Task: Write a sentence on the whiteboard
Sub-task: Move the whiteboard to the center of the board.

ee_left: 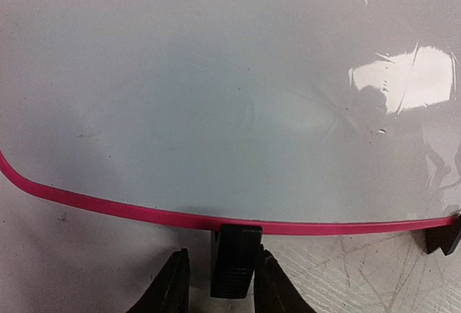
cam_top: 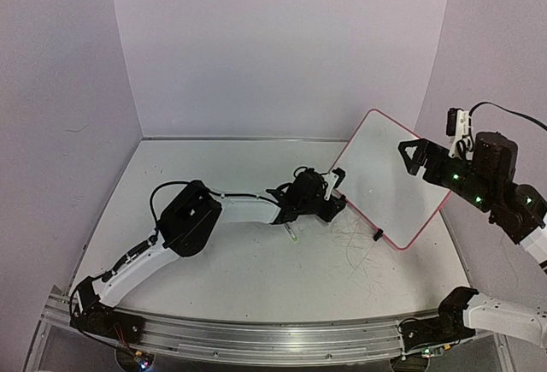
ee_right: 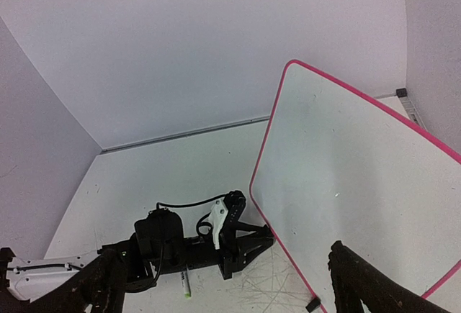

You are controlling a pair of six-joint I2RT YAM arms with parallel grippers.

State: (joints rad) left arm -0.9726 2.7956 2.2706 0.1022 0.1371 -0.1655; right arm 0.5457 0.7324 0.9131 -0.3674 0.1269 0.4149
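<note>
The small glossy white board with the thin pink-red rim [cam_top: 389, 180] sits right of centre in the top view, propped at a lean on its clip feet, one corner reaching toward the back wall. Its face is blank, with no green writing on it yet.

It looks a light, thin, stiff panel, and that shiny face will likely be slippery, so pinching it flat is a poor bet. The rim and the blocky black clip foot [ee_left: 234, 262] look like the better holds. With only two small feet under it, I'd expect it to skate or tip under pen pressure, so bracing makes sense.

In the left wrist view, the left gripper [ee_left: 223, 252] straddles that foot at bottom centre. The jaws are narrow, with one finger against the foot and a sliver of gap on the other side, so it's not a firm pinch as I read it. The second black foot [ee_left: 441, 237] peeks in at the right edge.

The right gripper [cam_top: 412, 156] hovers in front of the board's upper right part, spread wide and holding nothing.

A slim marker with a green tip [ee_right: 185, 284] lies on the scratched white tabletop [cam_top: 256, 269] beneath the left arm, low in the right wrist view. No hand has it.
</note>
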